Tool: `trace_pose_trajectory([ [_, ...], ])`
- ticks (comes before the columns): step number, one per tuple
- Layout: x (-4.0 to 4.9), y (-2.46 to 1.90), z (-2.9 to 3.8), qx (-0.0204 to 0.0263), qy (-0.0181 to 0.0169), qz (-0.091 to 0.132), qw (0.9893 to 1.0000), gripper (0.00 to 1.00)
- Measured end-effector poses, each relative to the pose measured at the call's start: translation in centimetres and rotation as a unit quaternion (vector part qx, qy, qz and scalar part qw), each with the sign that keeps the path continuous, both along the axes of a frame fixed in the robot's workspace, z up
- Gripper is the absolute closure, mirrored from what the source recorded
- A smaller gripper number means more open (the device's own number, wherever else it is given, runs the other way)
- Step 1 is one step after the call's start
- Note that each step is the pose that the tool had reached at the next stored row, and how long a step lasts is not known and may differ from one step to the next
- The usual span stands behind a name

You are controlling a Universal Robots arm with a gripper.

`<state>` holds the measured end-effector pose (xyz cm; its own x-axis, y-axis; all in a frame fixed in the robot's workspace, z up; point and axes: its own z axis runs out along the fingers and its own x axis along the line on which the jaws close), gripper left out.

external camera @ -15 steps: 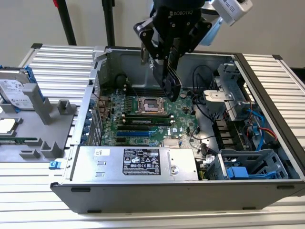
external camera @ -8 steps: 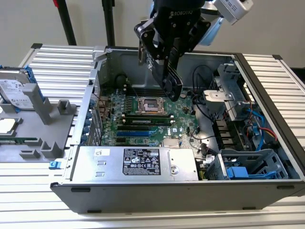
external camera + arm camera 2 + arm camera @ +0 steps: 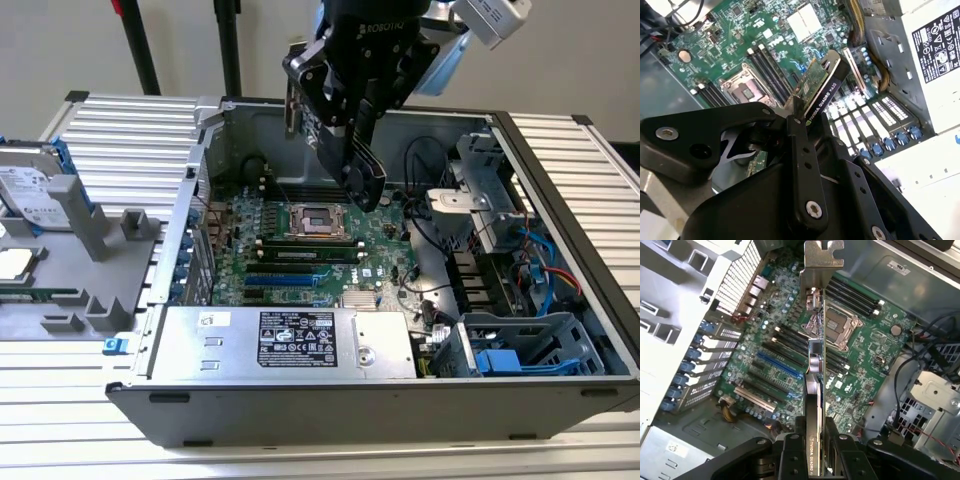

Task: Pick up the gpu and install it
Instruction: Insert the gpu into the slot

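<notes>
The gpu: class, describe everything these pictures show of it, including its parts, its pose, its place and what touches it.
The gpu is a thin rectangular card. It has a green circuit board on one face, a black cooler on the other and a silver metal end bracket. The hand clamps its two faces near the middle of its length. It hangs tilted above the motherboard inside the open computer case, seated in no slot and apparently touching only the hand.

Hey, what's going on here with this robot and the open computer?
A robot arm's gripper is clamped on a graphics card and holds it on edge above the motherboard inside an open computer case. The card is in the air over the board, not yet seated in any slot.
</notes>
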<state>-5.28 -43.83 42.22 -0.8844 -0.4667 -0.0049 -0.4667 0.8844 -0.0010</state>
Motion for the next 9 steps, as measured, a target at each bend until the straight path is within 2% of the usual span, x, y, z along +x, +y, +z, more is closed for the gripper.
trace_pose_trajectory([
  [2,0.00,0.00,0.00,0.0000,0.0000,0.017,0.9999,1.00],
  [9,0.00,0.00,0.00,0.0000,0.0000,0.051,0.9987,1.00],
])
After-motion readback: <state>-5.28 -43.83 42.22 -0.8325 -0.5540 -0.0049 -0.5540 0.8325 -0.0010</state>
